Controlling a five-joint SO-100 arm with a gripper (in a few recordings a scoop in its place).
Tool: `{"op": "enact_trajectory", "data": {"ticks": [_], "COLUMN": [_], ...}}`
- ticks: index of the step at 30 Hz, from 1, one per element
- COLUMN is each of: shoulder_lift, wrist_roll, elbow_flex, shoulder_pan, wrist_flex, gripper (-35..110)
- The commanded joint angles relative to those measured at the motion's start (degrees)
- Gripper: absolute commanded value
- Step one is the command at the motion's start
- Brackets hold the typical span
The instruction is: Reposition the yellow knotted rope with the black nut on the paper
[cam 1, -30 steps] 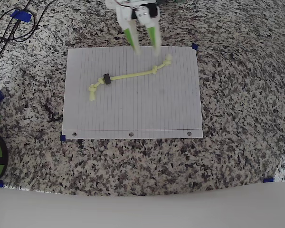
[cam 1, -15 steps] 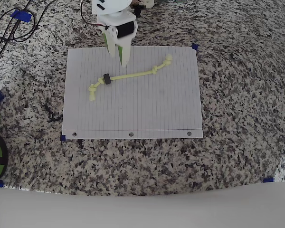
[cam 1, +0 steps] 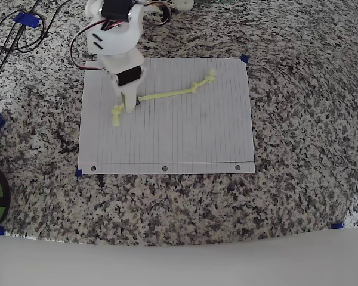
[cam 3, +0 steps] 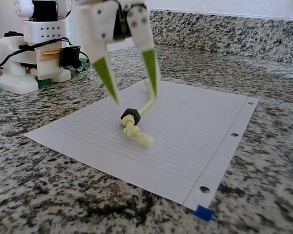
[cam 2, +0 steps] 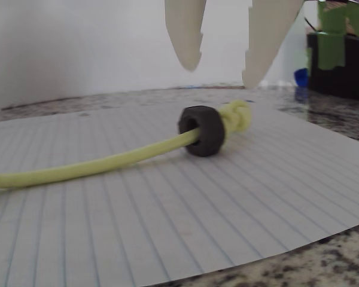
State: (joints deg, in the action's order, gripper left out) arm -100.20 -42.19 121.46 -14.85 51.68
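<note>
Gripper (cam 3: 135, 97) hangs over the left part of the paper (cam 1: 185, 137) in the overhead view, fingers spread wide, holding nothing. Fixed view: two green-faced fingers (cam 3: 106, 73) point down, tips clear of the sheet, straddling the black nut (cam 3: 130, 116); one tip left of the nut, the other just beyond it beside the cord. Wrist view: both pale fingertips (cam 2: 189, 36) sit above the nut (cam 2: 202, 131), gap between them open, not touching it.

Yellow knotted rope (cam 1: 167, 93) lies flat on the paper, running diagonally from a knot near the far right corner (cam 1: 210, 74) down to a knotted end at left (cam 1: 116, 114), overhead view. Nut is threaded on the cord just next to the left knot; in the overhead view the arm's white body (cam 1: 120, 53) covers it. Wrist view shows the cord (cam 2: 96, 167) passing through the nut, knot right behind it.

Paper rests on a speckled granite counter (cam 1: 298, 119), punched holes along the near edge (cam 1: 164, 168). Blue tape bits mark paper corners (cam 3: 203, 212). Black cables (cam 1: 15, 33) at far left of the counter, well away from the sheet.
</note>
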Motion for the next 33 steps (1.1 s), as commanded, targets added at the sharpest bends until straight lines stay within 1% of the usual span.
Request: {"op": "enact_trajectory", "data": {"ticks": [1, 6, 16, 19, 23, 27, 33], "shoulder_lift": [1.76, 4.92, 9.40, 10.20, 11.16, 12.57, 14.15], "wrist_roll": [1.93, 5.36, 18.90, 21.53, 23.99, 24.52, 24.52], "elbow_flex": [-2.99, -5.45, -9.14, -9.23, -9.40, -9.67, -9.93], "shoulder_pan": [-0.79, -2.46, -3.16, -3.16, -3.16, -3.34, -3.34], "wrist_flex": [-0.18, 0.09, 0.79, -0.09, -1.41, -4.04, -5.10], "gripper": [50, 49, 48, 48, 47, 47, 46]}}
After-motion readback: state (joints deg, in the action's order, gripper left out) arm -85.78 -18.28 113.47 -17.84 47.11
